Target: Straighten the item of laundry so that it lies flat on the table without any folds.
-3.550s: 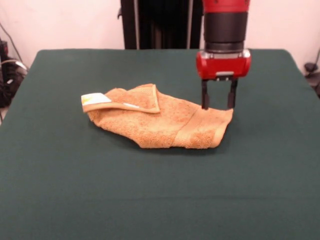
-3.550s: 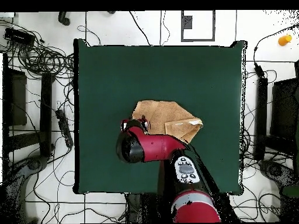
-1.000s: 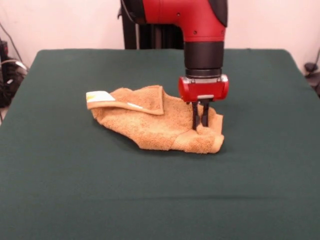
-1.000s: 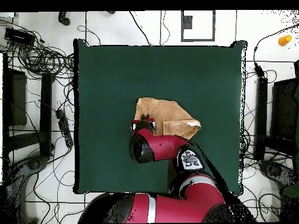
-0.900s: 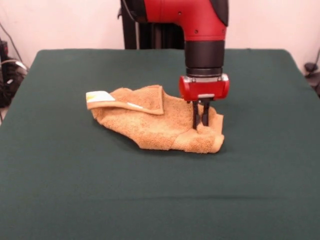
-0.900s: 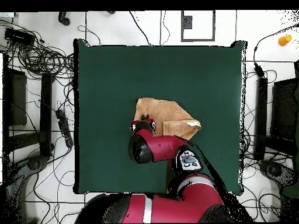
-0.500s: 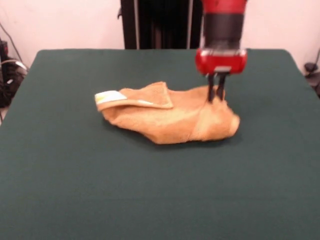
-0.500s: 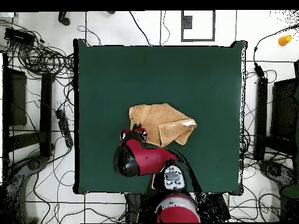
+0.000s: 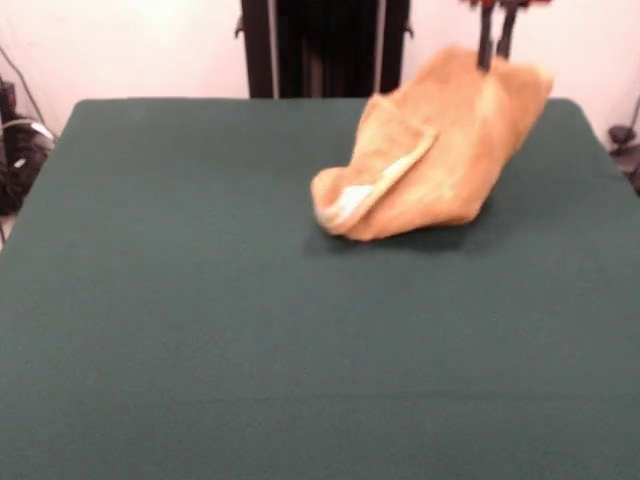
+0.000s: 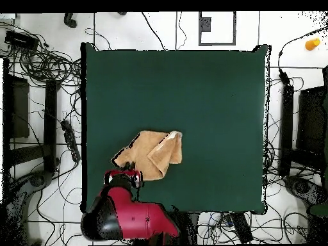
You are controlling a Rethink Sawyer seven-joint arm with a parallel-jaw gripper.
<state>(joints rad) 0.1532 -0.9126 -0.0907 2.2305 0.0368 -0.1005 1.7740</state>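
Observation:
In the front view the orange-tan item of laundry hangs bunched and tilted, its upper right corner raised above the table and its lower left end, with the white label, resting on the green top. My gripper shows only as two dark fingers at the top edge, shut on that raised corner. Seen from overhead, the item of laundry lies folded near the table's lower left part, with the gripper at its lower left corner under the red arm.
A black column stands behind the table's far edge. Seen from overhead, cables and dark equipment lie on the floor left of the table, more gear sits on the right, and a small orange object is at the upper right.
The gripper shut on the towel's right end, then rose and swung toward the table's far right in the front view. The towel was dragged along and partly lifted.

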